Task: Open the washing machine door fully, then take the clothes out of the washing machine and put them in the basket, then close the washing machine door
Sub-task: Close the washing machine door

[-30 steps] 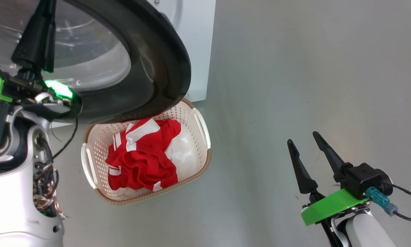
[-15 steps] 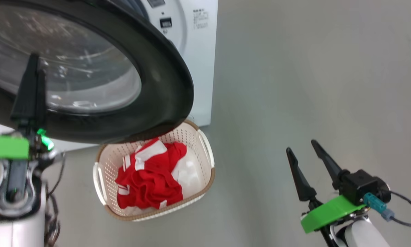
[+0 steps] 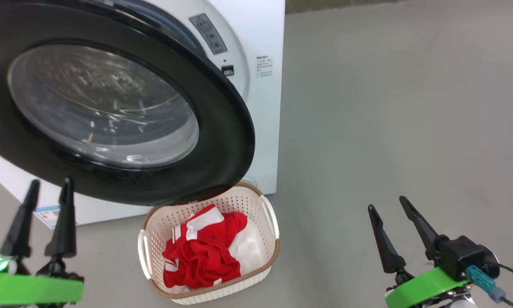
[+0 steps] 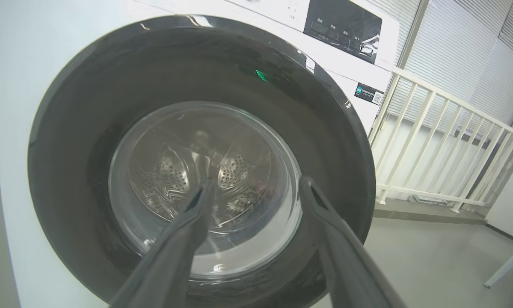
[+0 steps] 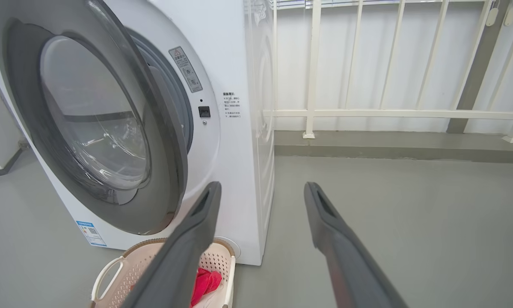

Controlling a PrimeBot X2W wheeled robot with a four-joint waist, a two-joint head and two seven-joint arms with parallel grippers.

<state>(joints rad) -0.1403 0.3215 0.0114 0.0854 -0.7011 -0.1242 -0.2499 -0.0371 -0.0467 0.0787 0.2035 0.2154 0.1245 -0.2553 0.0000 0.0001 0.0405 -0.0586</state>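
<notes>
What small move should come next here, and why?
Probably ease the left end effector, open and empty, forward onto the black rim of the washing machine door and push. The clothes lie in the basket, while the right wrist view shows the door standing ajar from the washing machine, so closing it looks like the step left.

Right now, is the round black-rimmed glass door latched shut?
Ajar: the round black-rimmed door stands off the white washing machine front.

Grey floor (image 3: 389, 107), white railing (image 5: 393, 113) behind.
</notes>
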